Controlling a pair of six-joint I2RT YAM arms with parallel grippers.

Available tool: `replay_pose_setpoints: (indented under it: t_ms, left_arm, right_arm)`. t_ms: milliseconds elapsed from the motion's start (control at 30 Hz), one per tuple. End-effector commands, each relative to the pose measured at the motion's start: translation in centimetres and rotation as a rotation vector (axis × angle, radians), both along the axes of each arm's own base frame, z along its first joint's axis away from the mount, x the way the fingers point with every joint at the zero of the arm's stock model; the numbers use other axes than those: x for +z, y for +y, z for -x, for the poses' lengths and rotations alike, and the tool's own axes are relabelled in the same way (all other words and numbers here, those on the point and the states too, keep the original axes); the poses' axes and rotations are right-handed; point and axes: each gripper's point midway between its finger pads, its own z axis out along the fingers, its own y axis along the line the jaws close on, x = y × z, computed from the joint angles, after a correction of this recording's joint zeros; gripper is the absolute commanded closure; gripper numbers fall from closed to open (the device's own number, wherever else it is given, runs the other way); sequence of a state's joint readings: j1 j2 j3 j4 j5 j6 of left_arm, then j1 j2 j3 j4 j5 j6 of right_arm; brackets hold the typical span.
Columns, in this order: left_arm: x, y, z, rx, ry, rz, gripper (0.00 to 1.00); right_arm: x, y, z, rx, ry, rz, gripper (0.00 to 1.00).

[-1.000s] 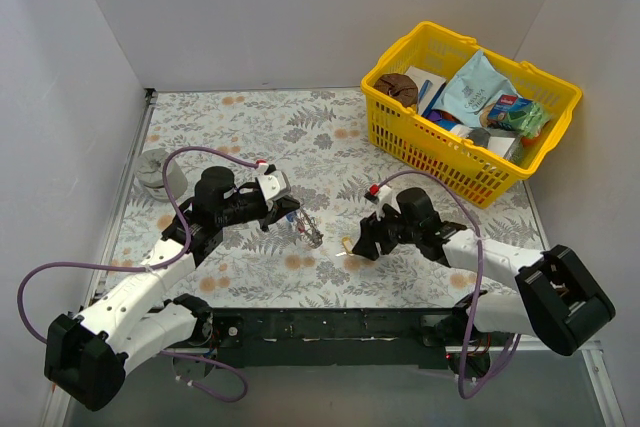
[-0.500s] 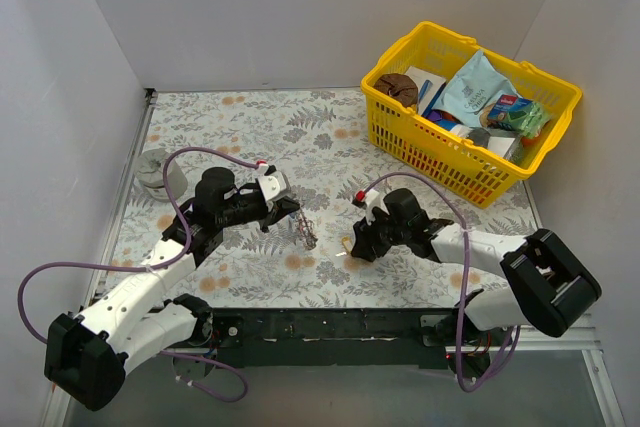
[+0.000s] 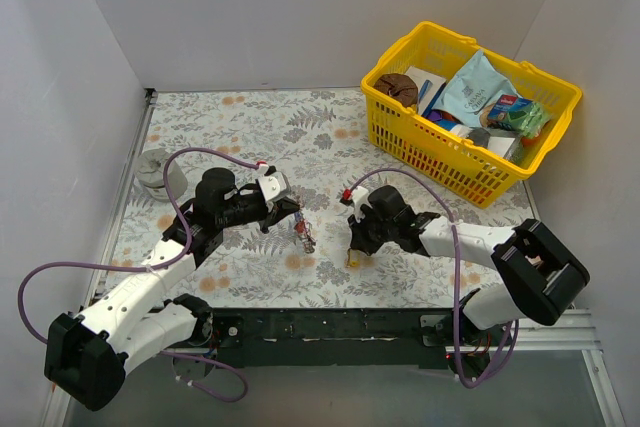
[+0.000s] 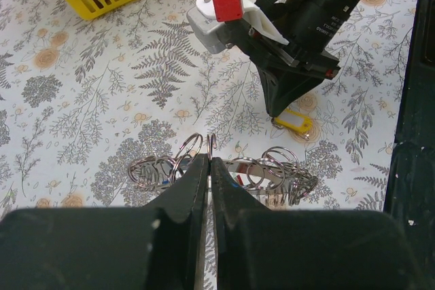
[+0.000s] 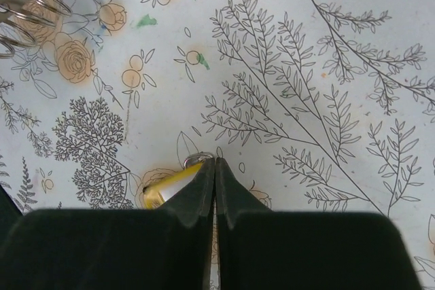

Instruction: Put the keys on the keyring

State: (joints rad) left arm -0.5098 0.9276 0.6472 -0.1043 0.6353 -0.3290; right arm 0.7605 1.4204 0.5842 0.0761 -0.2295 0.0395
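Observation:
My left gripper is shut on the keyring and holds it well above the table. The thin silver loop carries several small rings, and specks of red and blue show among them. The keyring hangs right of the left fingers. A yellow key lies on the flowered table. My right gripper points down at it, jaws pressed together on its small ring end. The right gripper stands a short way beyond the keyring.
A yellow basket full of packets stands at the back right. A grey round cylinder sits at the left edge by the wall. White walls close in the table on three sides. Purple cables loop over both arms.
The right gripper has moved left toward the keyring, dropped onto the yellow key and closed from wide open. The left gripper stays shut on the keyring, nearly still.

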Motion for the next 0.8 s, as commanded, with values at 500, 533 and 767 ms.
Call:
replay_pose_setpoints:
  t_ms: [500, 533, 767]
  left_arm:
    - [1.4, -0.1, -0.2, -0.002, -0.05, 0.025, 1.0]
    - [1.4, -0.1, -0.2, -0.002, -0.051, 0.026, 1.0]
    - [1.5, -0.2, -0.1, -0.008, -0.047, 0.029, 1.0]
  right_arm:
    - [4.7, 1.4, -0.6, -0.089, 0.0, -0.126, 0.5]
    - [4.5, 1.1, -0.4, -0.093, 0.003, -0.115, 0.5]
    - [3.6, -0.3, 0.5, -0.081, -0.012, -0.087, 0.5]
